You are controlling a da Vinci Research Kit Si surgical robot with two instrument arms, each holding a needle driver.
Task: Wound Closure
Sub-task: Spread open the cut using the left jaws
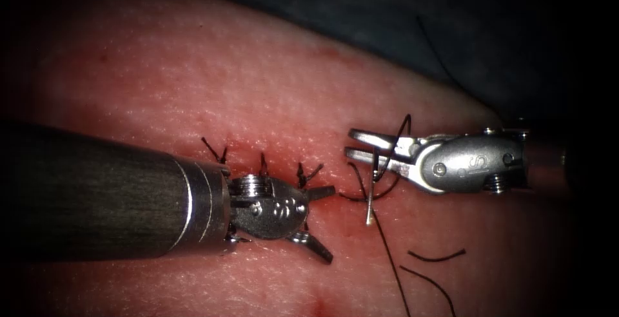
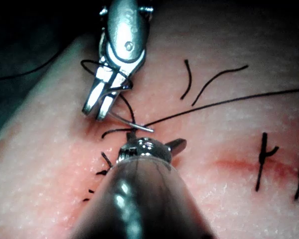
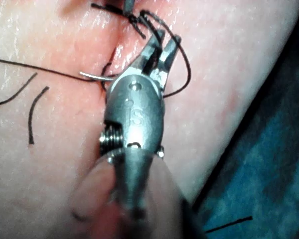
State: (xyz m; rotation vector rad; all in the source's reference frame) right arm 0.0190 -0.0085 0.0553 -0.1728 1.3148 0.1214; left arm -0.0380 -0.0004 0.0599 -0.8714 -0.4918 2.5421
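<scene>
The tissue (image 1: 271,85) carries a cut (image 1: 271,156) with several dark knotted stitches (image 1: 261,162) along it. My left tool (image 1: 325,220) lies over that stitch line, jaws spread wide and holding nothing. My right tool (image 1: 351,145) reaches in from the right, its jaws slightly apart, with loops of thread (image 1: 394,162) draped around them. The curved needle (image 1: 371,201) runs out from under those jaws between the two tools. Its tail end, where the thread (image 1: 390,259) joins, rests above the tissue. Its front part is hidden, so whether it sits in the tissue is unclear. The thread and the needle (image 3: 95,76) lie beside the right tool.
Two short cut pieces of thread (image 1: 437,256) lie on the tissue to the right of the needle. Red fluid (image 1: 322,307) tints the skin near the cut. A blue drape (image 3: 269,164) lies beyond the tissue's edge, with a strand of thread (image 1: 438,53) crossing it.
</scene>
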